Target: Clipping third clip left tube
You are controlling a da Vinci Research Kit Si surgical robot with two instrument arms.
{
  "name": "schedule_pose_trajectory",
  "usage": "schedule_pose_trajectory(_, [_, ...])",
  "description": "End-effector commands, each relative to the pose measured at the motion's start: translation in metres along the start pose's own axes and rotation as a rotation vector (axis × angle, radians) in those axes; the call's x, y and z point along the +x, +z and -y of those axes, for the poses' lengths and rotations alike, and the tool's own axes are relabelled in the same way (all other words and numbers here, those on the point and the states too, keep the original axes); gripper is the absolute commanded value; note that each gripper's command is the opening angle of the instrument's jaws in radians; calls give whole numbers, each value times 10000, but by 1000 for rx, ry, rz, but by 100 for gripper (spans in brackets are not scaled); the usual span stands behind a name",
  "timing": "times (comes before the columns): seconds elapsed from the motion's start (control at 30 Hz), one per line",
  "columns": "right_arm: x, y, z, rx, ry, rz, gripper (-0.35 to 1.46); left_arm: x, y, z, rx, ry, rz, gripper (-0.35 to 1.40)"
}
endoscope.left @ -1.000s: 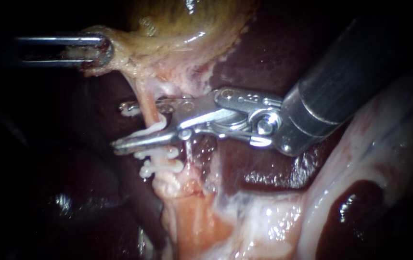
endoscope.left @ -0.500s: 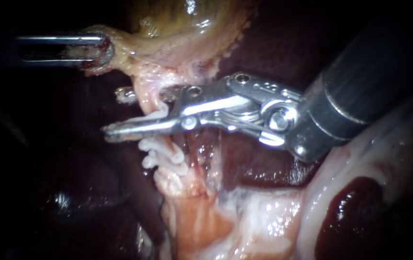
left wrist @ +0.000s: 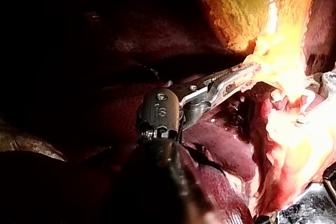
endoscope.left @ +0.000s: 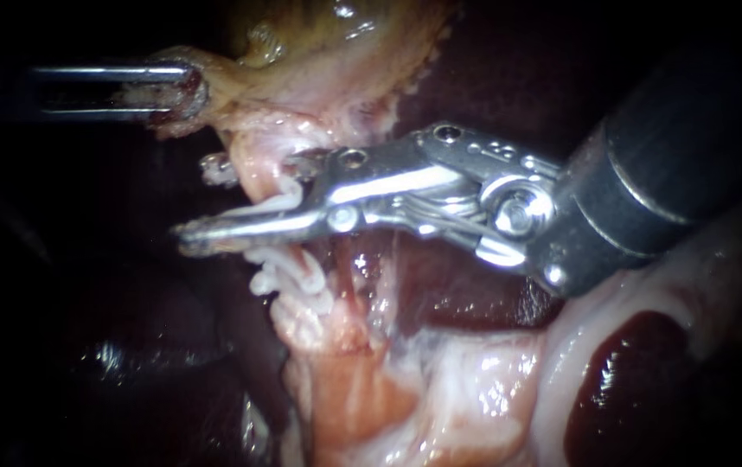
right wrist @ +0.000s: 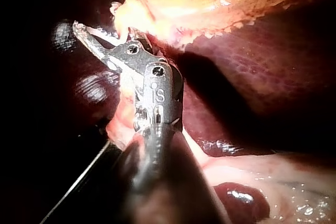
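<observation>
Closure step, by the look of it: third clip loaded and positioned, not fired. Had right instrument [endoscope.left: 200, 199] in from 2 o'clock, jaws standing apart and astride left tube [endoscope.left: 254, 177], one jaw behind it, one in front. Carried white clip [endoscope.left: 278, 204] between those jaws, touched by both as far as could be told, legs curved round the tube but not squeezed flat. Sat a little toward 9 o'clock from view centre, on the bare stretch of tube. Showed two clips [endoscope.left: 289, 275] on same tube just at 6 o'clock of the front jaw, packed close together, near the loaded one but apart from it. Left thin strand of tissue [endoscope.left: 342, 272] at 3 o'clock of those, outside the jaws.

Had left instrument [endoscope.left: 182, 90] in from 9 o'clock, tip out at 10 o'clock, jaws clamped on edge of gallbladder [endoscope.left: 319, 52]; probably put tube under stretch toward 12 o'clock. Matched in left wrist view: jaws pinched on pale flap ahead of shaft. Had liver [endoscope.left: 466, 294] dark behind, 3 to 5 o'clock.

Next move, as judgement: called for full squeeze until clip latched across whole tube width, with tips seen past far wall first. Called for check that strand was not caught. Then release, back out toward 2 o'clock without dragging clip. Needed steady traction from left side throughout.
</observation>
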Motion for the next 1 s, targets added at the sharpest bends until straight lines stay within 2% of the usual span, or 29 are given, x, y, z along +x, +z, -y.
schedule_pose_trajectory(0.03, [-2,-1,0,0,-1,1,31,0,0,0,0,0,0,-35])
schedule_pose_trajectory(0.2, [-7,-5,-1,11,39,1,9,0,0,0,0,0,0,-35])
schedule_pose_trajectory(0.23, [-8,-6,-2,16,44,2,1,0,0,0,0,0,0,-35])
schedule_pose_trajectory(0.3, [-9,-10,-2,33,85,4,-33,0,0,0,0,0,0,-35])
schedule_pose_trajectory(0.37, [-10,-12,-2,35,101,4,-35,0,0,0,0,0,0,-35])
schedule_pose_trajectory(0.5, [-11,-13,-2,3,101,31,-35,0,0,0,0,0,0,-35])
schedule_pose_trajectory(1.0, [-16,-16,-10,5,100,32,-35,1,0,0,0,0,0,-35])
